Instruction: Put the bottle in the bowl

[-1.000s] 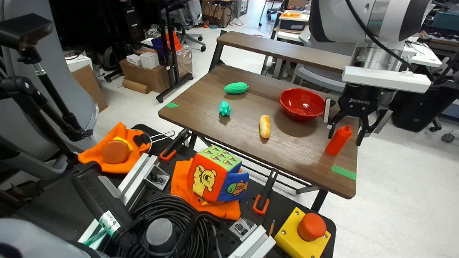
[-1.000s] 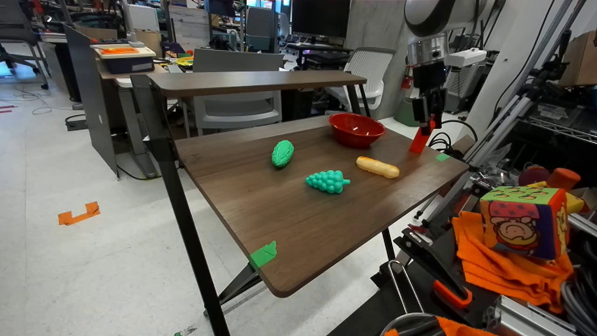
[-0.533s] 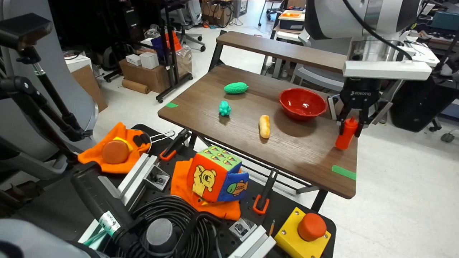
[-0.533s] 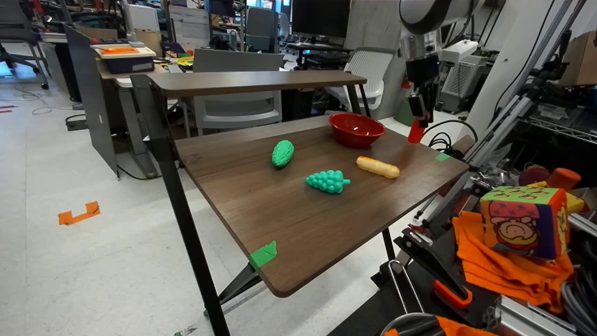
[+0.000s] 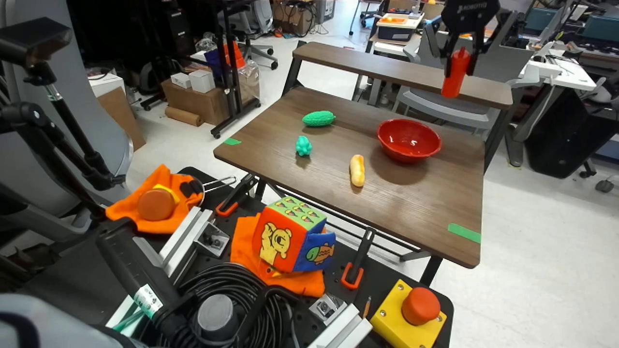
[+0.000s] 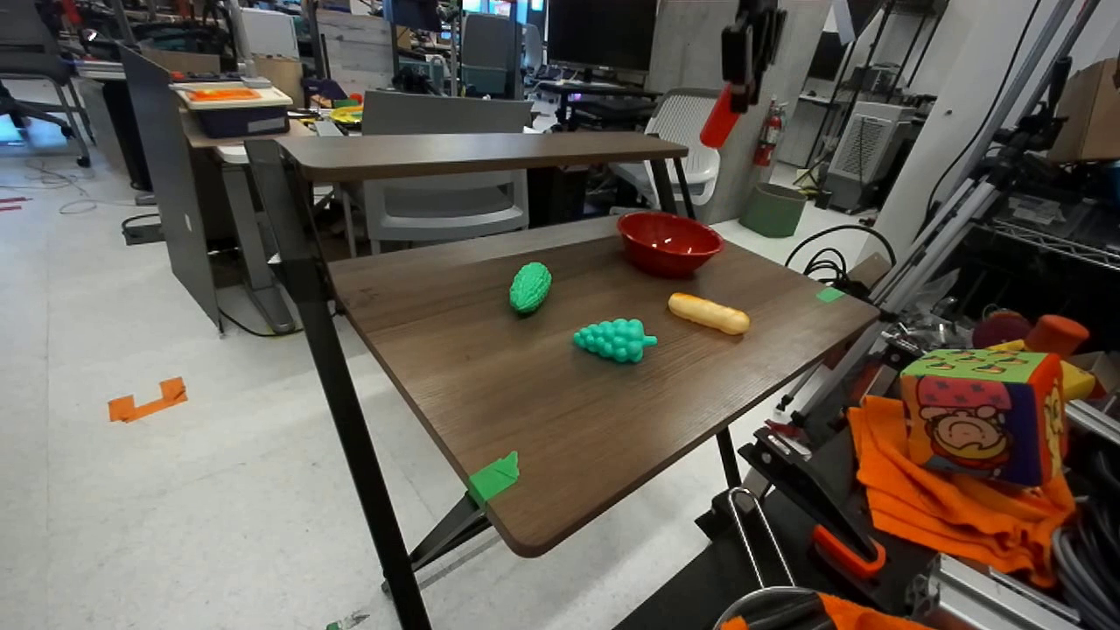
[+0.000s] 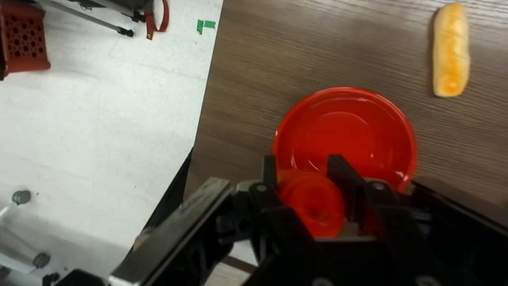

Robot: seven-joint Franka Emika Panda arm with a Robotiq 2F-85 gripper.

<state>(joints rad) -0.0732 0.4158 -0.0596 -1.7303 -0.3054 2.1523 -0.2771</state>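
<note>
Upper right in an exterior view, the gripper (image 5: pixel 459 69) pinches the bottle (image 5: pixel 452 86) by its upper part, likely so its lower end enters the bowl (image 5: pixel 408 141) first.

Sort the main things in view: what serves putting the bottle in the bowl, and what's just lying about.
For the job:
red bottle
gripper, holding it
red bowl

Just lying about:
bumpy green toy
teal grape-like toy
bread-shaped toy
picture cube
</note>
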